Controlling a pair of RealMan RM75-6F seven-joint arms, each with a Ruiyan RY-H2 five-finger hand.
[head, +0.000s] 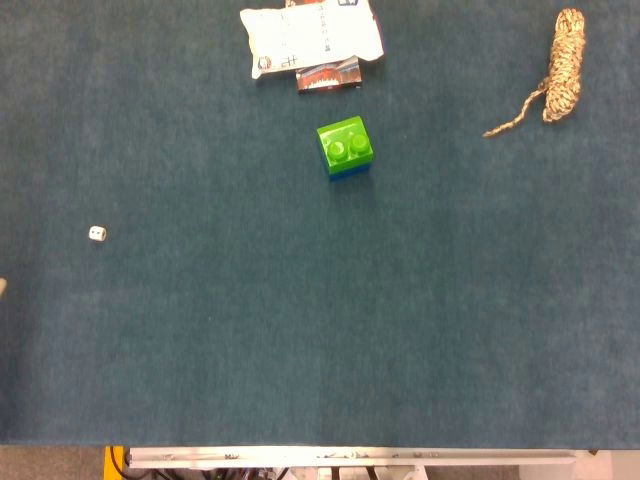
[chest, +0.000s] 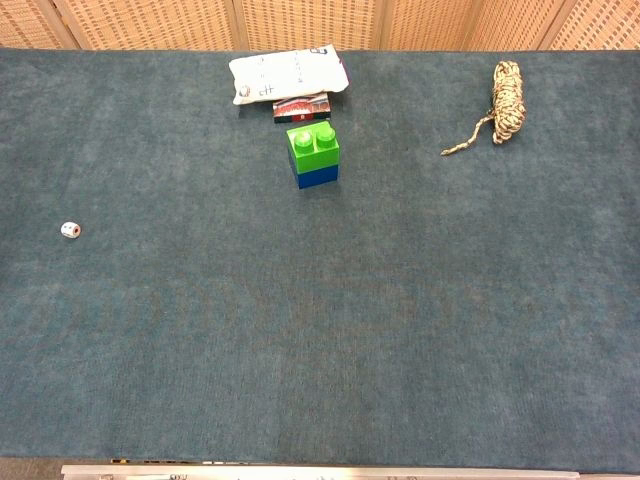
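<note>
Lying at the left of the frame, a small white die (head: 97, 233) sat alone on the napped blue-green cloth of the table (head: 300, 340). Above centre, a crinkled white packet (head: 300, 35) touched a small red carton (head: 328, 76); just below stood a glossy green studded block (head: 345, 145) on a blue one (chest: 317, 177). A coiled speckled rope (head: 562, 65) lay upper right. Woven panels (chest: 300, 20) backed the table. Neither hand appeared.

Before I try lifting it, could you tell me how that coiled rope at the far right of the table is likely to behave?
The rope looks like a loose soft bundle, so it would probably sag and flop when lifted. Its free tail trails onto the cloth and would likely dangle or drag. It should not roll.
</note>
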